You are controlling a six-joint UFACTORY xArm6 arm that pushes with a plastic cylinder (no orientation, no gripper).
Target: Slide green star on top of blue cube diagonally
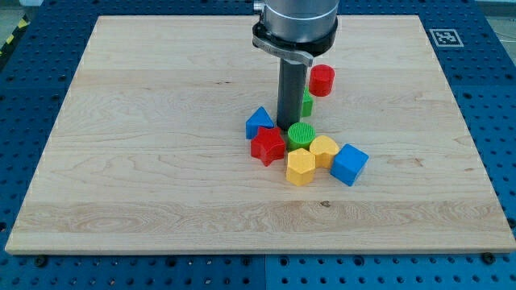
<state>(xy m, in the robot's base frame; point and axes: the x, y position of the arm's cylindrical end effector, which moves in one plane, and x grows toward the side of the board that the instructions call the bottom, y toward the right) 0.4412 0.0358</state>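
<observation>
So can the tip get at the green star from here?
Probably yes. My tip sits close beside the green star, mostly hidden behind the rod; nothing seems between them. The green cylinder and red star crowd the tip's lower side.

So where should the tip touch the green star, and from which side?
The green star shows only as a sliver above-right of my tip; the blue cube lies to the view's lower right, so push the star's upper-left side, probably.

One camera looks down at a slant across my wooden board point(161, 161) from its near edge, taking in almost the whole board. My arm point(295, 24) enters at the frame's top centre. No second view exists.
</observation>
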